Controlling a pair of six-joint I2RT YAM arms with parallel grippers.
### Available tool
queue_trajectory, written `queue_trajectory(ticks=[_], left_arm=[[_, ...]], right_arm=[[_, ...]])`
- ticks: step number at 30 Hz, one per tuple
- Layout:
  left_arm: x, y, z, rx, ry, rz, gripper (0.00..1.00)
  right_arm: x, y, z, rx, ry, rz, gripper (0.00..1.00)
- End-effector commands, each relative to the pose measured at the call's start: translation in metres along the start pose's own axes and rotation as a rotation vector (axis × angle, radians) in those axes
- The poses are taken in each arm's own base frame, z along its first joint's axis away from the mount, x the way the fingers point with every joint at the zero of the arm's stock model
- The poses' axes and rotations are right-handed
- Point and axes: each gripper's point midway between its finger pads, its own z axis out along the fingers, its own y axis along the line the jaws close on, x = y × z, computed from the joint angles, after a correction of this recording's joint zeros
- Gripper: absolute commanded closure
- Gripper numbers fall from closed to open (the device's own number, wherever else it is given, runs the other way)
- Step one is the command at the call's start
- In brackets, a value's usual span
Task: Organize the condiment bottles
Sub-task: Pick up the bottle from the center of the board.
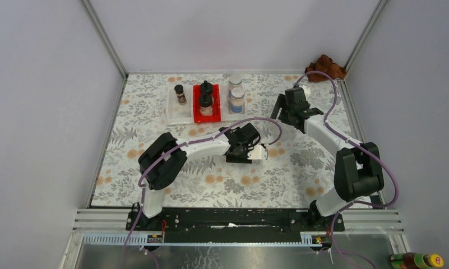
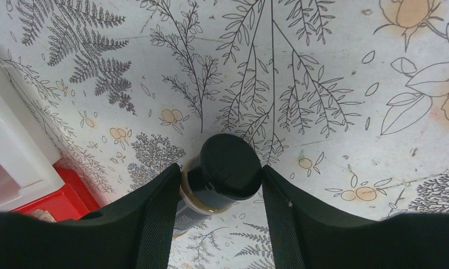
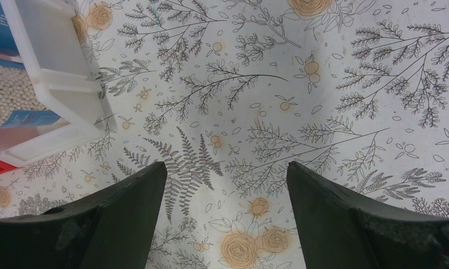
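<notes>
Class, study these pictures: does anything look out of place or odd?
One dark jar is unsorted, held between the left fingers over the table, while its twin stands alone in the left white tray. Nothing looks spilled.

We see a lone jar (image 1: 180, 94) in the left bin (image 1: 179, 115), paired jars (image 1: 206, 102) in the middle bin (image 1: 206, 120), twin jars (image 1: 236, 100) in the right bin (image 1: 233, 117); before them the left gripper (image 2: 220, 169) grips a sixth jar (image 2: 231, 162).
</notes>
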Motion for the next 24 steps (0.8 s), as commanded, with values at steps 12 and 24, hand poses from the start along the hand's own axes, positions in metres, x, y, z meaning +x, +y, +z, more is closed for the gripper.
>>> queue_trajectory(ticks=[12,24], left_arm=[[0.003,0.01,0.015,0.001,0.024,-0.031,0.68],[-0.009,0.027,0.015,-0.054,-0.004,-0.109,1.0]], right_arm=[[-0.004,0.003,0.007,-0.014,-0.008,0.026,0.15],[0.0,0.002,0.011,-0.011,0.007,0.025,0.15]])
